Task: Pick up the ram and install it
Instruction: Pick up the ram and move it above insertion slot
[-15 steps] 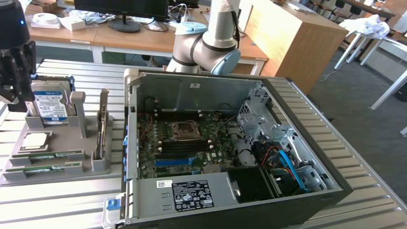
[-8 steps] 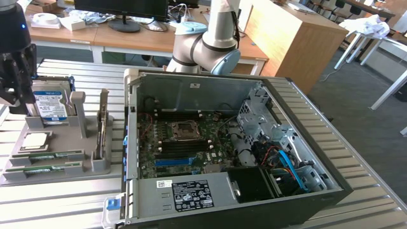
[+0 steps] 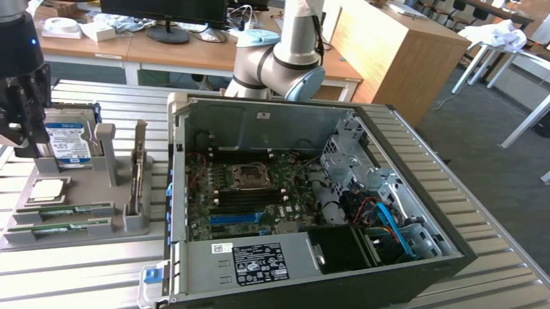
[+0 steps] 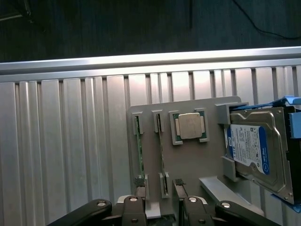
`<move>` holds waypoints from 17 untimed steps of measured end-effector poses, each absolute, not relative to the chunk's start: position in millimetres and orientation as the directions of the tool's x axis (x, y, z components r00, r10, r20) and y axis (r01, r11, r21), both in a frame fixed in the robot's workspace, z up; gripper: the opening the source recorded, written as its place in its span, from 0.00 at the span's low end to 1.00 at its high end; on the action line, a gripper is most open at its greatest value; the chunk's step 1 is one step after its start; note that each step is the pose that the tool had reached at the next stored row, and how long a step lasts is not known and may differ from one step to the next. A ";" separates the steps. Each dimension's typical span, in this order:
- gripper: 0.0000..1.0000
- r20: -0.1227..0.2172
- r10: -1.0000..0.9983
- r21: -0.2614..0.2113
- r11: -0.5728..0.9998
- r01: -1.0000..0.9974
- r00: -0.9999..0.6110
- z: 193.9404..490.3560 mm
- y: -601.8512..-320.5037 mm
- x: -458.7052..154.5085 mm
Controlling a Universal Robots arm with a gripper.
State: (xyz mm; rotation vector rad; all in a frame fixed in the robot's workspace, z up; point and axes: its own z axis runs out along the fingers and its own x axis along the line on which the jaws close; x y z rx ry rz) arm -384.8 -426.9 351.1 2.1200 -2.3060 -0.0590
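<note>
Two green ram sticks (image 3: 64, 209) (image 3: 58, 227) lie side by side in slots of the grey holder tray (image 3: 86, 241) at the exterior view's left. From the wrist they appear edge-on as thin strips (image 4: 139, 150) (image 4: 161, 157). My gripper (image 3: 24, 145) hangs well above the sticks. Its jaws are open and hold nothing; one stick lines up between the fingertips (image 4: 139, 187) in the wrist view (image 4: 159, 187). The open computer case (image 3: 176, 193) stands to the exterior view's right of the tray, its motherboard (image 3: 249, 193) exposed.
A blue-labelled hard drive (image 4: 256, 150) stands in the tray beside a square silver processor chip (image 4: 189, 126). Upright grey posts (image 3: 136, 174) rise from the tray near the case wall. The arm's base (image 3: 279, 64) sits behind the case. Ribbed aluminium table (image 4: 61, 155) surrounds the tray.
</note>
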 end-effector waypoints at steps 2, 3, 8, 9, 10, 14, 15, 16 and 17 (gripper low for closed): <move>0.36 -0.019 -0.996 0.034 0.083 -0.996 -0.084 349.5 -426.9 -384.8; 0.36 -0.019 -0.996 0.034 0.083 -0.996 -0.084 348.6 -426.9 -384.8; 0.36 -0.019 -0.996 0.034 0.082 -0.996 -0.083 344.5 -426.9 -384.8; 0.36 -0.019 -0.996 0.034 0.082 -0.996 -0.082 343.7 -426.9 -384.8; 0.36 -0.019 -0.996 0.034 0.082 -0.996 -0.082 342.8 -426.9 -384.8; 0.36 -0.019 -0.996 0.034 0.081 -0.996 -0.081 339.4 -426.9 -384.8; 0.36 -0.019 -0.997 0.034 0.081 -0.996 -0.081 338.5 -426.9 -384.8; 0.36 -0.019 -0.997 0.034 0.080 -0.996 -0.081 337.7 -426.9 -384.8; 0.36 -0.019 -0.997 0.034 0.080 -0.996 -0.081 336.8 -426.9 -384.8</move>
